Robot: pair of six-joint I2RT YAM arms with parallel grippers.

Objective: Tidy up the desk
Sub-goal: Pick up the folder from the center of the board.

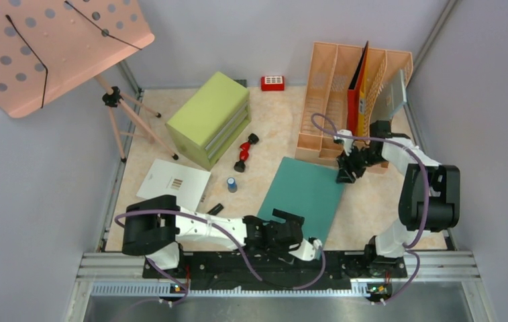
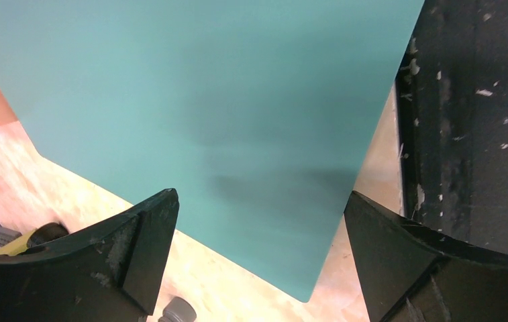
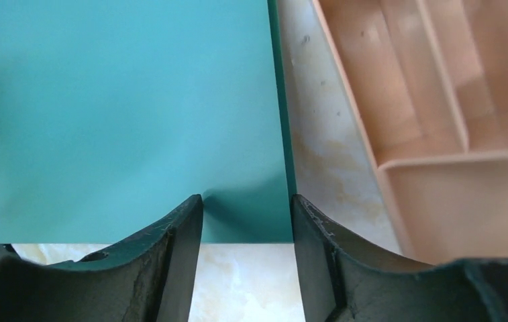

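Beige marble desk [image 1: 372, 201] filled the top view. Your left gripper [image 1: 290, 218] hung over the teal folder [image 1: 302, 196] at its near corner, and your right gripper [image 1: 346, 173] was at its far corner.

Left wrist: your fingers [image 2: 150, 235] were released and spread wide, with the folder between and beyond them.

Right wrist: your fingers [image 3: 184, 248] were half-closed astride the folder corner; I couldn't tell if they were grasping it. Peach organizer [image 3: 439, 100] lay beyond the right finger, with desk in between.
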